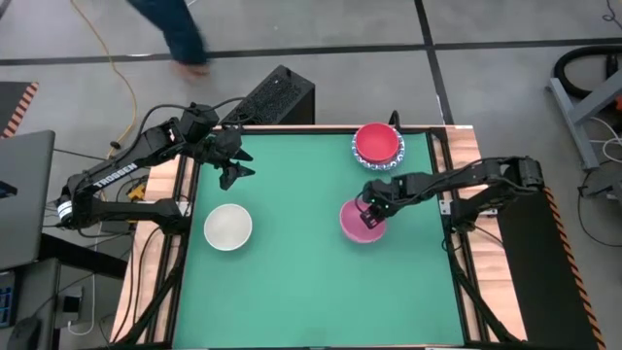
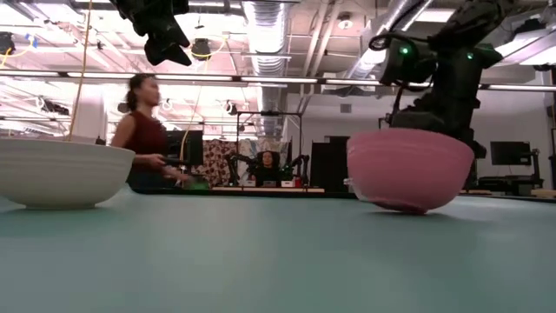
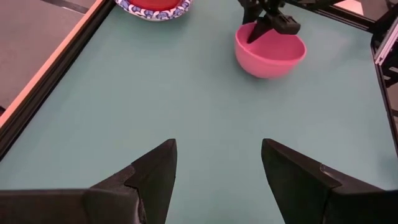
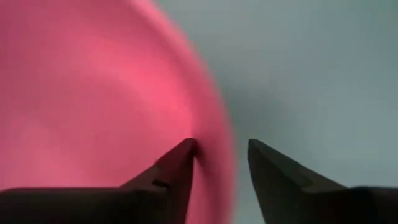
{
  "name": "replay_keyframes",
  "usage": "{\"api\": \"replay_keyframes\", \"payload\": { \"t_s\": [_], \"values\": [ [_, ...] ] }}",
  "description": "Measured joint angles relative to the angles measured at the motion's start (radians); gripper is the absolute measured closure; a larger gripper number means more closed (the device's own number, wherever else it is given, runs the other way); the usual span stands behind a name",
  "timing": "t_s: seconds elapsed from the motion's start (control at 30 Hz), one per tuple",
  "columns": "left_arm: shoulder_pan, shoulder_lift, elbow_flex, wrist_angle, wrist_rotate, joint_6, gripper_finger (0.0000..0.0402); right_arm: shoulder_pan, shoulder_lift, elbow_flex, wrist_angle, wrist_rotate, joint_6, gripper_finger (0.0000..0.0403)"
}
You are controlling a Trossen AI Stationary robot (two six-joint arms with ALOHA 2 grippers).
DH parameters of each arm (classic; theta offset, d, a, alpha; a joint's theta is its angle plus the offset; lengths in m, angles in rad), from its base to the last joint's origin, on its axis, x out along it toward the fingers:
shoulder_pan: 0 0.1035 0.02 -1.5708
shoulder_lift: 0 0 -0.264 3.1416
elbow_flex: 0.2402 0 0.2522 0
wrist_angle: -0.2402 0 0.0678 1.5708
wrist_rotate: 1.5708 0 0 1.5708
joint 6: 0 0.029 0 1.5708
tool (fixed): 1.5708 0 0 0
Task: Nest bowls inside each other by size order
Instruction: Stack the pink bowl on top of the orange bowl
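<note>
A pink bowl [image 1: 358, 224] [image 2: 408, 169] [image 3: 270, 55] sits tilted on the green mat, right of middle. My right gripper [image 1: 371, 216] [image 4: 221, 149] points down over the bowl's right-hand rim, open, one finger inside the bowl and one outside. A red bowl [image 1: 377, 142] sits inside a blue-patterned white bowl [image 1: 392, 159] at the far right. A plain off-white bowl [image 1: 228, 227] [image 2: 61, 169] stands at the left. My left gripper [image 1: 233, 173] [image 3: 217, 168] hangs open above the mat's far left and holds nothing. My right gripper straddles the pink bowl's rim [image 4: 219, 134] from above, one finger [image 4: 180, 155] inside by the inner wall, the other [image 4: 267, 158] outside with bare mat between it and the rim. Whether the inner finger touches the wall I cannot tell.
A black box [image 1: 277, 97] lies beyond the far edge. Dark frame rails [image 1: 447, 185] run along the mat's sides. A person [image 2: 143, 130] moves in the room behind. Open mat stretches across the middle and near side [image 1: 321, 292].
</note>
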Motion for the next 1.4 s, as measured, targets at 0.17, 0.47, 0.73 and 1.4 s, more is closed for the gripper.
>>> {"api": "replay_keyframes", "payload": {
  "t_s": [0.17,0.47,0.73,1.4],
  "values": [
    [0.0,0.0,0.0,0.0,-0.001,0.0,0.0178,0.001,-0.003,-0.026,0.069,0.005,-0.025,0.033],
    [0.0,0.001,0.0,0.0,-0.002,0.001,0.0178,0.004,-0.002,-0.027,0.127,0.004,-0.046,0.0386],
    [0.0,0.002,-0.08,0.065,-0.002,0.001,0.0178,0.004,-0.001,-0.03,0.163,0.002,-0.028,0.0394],
    [-0.001,0.002,-0.359,0.46,0.144,-0.012,0.0178,-0.082,0.002,-0.031,0.396,-0.079,-0.096,0.0396]
  ]
}}
